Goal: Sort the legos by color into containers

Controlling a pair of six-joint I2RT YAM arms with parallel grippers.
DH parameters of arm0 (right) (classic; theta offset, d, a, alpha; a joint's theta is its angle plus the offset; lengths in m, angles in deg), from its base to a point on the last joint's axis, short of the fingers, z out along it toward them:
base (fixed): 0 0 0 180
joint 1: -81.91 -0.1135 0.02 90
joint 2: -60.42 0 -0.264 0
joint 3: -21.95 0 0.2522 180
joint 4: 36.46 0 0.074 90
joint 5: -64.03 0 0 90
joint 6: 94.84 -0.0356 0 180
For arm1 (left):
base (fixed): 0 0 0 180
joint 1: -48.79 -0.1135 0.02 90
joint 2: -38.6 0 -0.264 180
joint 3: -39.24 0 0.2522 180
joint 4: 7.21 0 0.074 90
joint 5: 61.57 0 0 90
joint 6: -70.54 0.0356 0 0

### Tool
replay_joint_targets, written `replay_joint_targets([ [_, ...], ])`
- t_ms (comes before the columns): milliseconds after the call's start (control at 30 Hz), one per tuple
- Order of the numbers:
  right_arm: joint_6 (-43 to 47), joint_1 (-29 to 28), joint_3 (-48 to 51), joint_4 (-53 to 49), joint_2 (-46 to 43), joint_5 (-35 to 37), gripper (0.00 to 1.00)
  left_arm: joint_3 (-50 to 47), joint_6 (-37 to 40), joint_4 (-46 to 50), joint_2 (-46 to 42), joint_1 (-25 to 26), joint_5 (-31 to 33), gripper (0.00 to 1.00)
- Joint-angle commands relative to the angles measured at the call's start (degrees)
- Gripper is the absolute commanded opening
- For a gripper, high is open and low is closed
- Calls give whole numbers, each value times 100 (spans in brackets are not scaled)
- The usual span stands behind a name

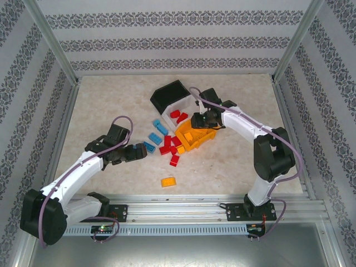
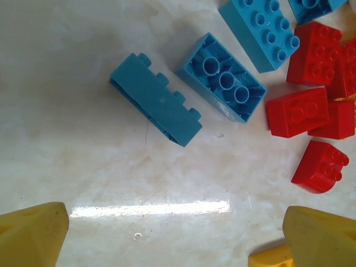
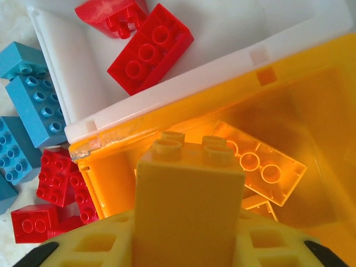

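A yellow brick point(image 3: 188, 194) was clamped by the right gripper point(image 1: 202, 119) within the rim of the orange-yellow bin point(image 3: 320, 128); the left gripper point(image 2: 175, 236) was spread over bare table point(image 2: 67, 161).

1. The desk point(image 1: 100, 105), pale and marbled, carries three bins clustered a little right of centre. The black bin point(image 1: 168, 92) stands farthest back, the white bin point(image 1: 185, 107) is against its near side, and the orange-yellow bin point(image 1: 207, 140) is just beside the white one.
2. Two red bricks point(image 1: 178, 115) lie in the white bin.
3. The right tool point(image 1: 199, 123) hangs over the orange-yellow bin; a yellow brick is between its jaws.
4. Five blue bricks point(image 1: 154, 138) lie in a slanting row left of the bins.
5. The left tool point(image 1: 141, 152) hovers, just beside the nearest blue brick.
6. A cluster of loose red bricks point(image 1: 171, 149) lies at the orange-yellow bin's near-left corner.
7. A lone orange-yellow brick point(image 1: 168, 181) lies well apart, nearer the arm bases.
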Motion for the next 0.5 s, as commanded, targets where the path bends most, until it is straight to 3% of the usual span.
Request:
replay_joint_targets([
  [0,16,19,89,119,115,-114,40,-87,-44,-228,118,-141,-144,100],
  [167,103,19,95,13,-76,54,58,-58,-139,-408,463,-272,-154,100],
  [400,97,-399,474,-135,-979,312,60,120,-40,-734,1311,-387,34,100],
  [467,-24,-697,775,-97,-1179,274,61,152,2,-844,1513,-419,61,95],
])
